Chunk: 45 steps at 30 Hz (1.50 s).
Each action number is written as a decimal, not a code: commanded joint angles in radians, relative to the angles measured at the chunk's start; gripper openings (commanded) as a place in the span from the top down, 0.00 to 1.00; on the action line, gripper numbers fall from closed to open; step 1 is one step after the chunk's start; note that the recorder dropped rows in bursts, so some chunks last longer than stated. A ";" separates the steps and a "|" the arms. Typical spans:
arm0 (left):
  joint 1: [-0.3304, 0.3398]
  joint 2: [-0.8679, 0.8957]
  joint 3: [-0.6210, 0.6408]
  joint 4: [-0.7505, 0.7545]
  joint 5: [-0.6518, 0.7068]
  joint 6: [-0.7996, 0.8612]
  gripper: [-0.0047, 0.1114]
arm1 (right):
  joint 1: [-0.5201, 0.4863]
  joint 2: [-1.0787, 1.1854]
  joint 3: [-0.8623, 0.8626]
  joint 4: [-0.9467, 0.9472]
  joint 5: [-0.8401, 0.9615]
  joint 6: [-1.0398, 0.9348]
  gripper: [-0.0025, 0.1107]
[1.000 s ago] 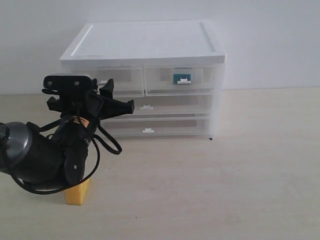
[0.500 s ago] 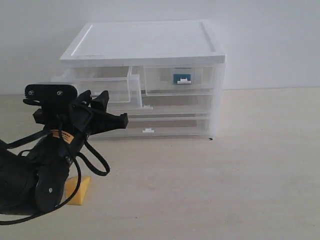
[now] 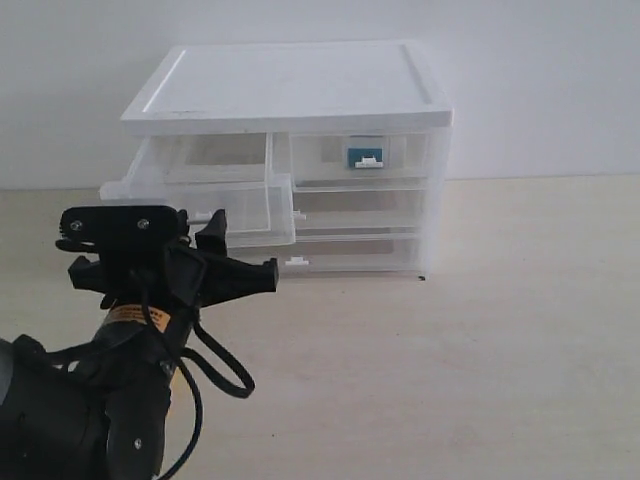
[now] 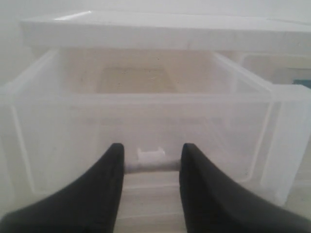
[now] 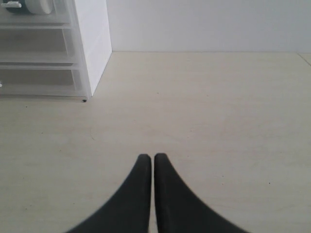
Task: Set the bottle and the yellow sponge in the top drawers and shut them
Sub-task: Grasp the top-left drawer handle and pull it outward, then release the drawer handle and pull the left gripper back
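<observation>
The top left drawer (image 3: 190,190) stands pulled well out of the white cabinet (image 3: 290,85), and its inside (image 4: 146,92) looks bare. My left gripper (image 3: 208,222) is at its front. In the left wrist view the two black fingers (image 4: 114,165) hold the ends of the white clip handle (image 4: 150,154) between them. The bottle (image 3: 362,155) shows teal through the shut top right drawer (image 3: 410,155), and its white cap (image 5: 39,6) shows in the right wrist view. My left arm hides the yellow sponge. My right gripper (image 5: 153,156) is shut on nothing above bare table.
Two full-width drawers (image 3: 350,250) sit shut under the top pair. The beige table (image 3: 480,350) runs to the right of the cabinet. My left arm's bulky body (image 3: 90,420) fills the lower left of the exterior view. A white wall stands behind.
The top left drawer went from shut to pulled far out as my left gripper drew back from the cabinet. The arm now covers the yellow sponge that showed on the table before.
</observation>
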 commanded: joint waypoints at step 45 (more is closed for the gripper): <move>-0.377 -0.224 0.078 -0.689 0.081 0.593 0.31 | -0.002 -0.005 0.000 0.002 -0.009 -0.003 0.98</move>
